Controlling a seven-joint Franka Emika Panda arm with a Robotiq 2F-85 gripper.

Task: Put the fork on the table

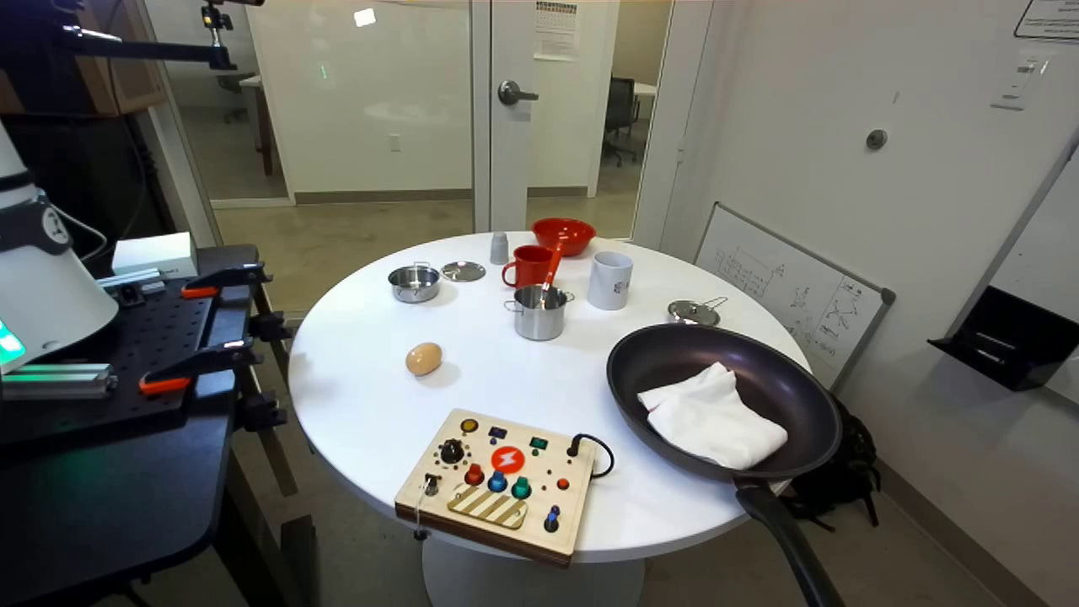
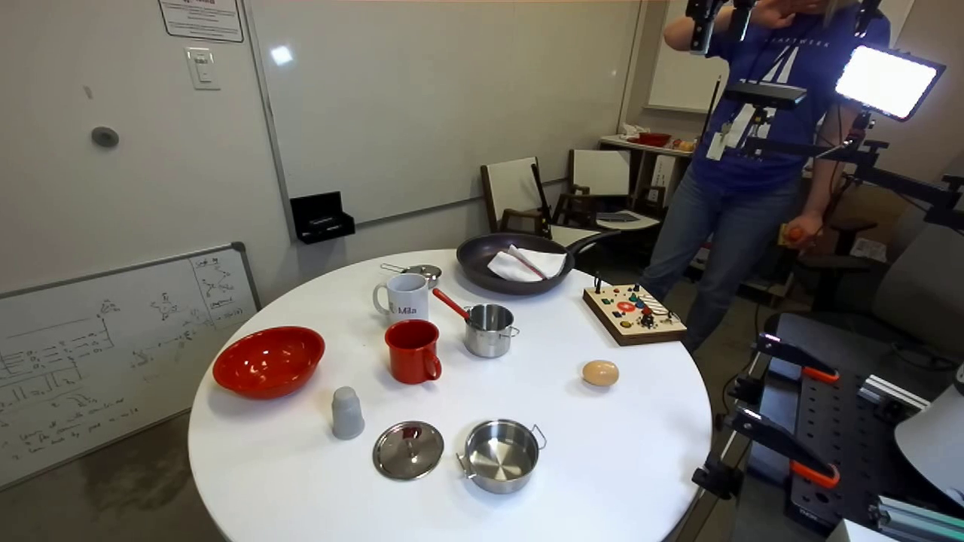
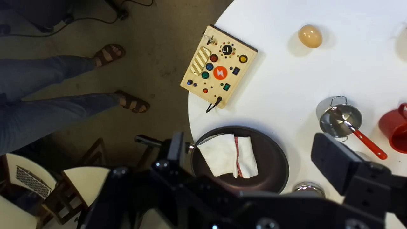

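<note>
In my wrist view the gripper has its jaws wide apart, the frying pan and its towel showing in the gap. The fork sits outside it, beyond the jaw at the view's right, metal end in the small steel pot, red handle over the rim. In an exterior view I see the pot on the tabletop, near the red mug. In an exterior view, gripper parts hang at the top edge, well above the fork.

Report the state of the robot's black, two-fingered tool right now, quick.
Tool: open, jaws wide apart in the wrist view, holding nothing.
</note>
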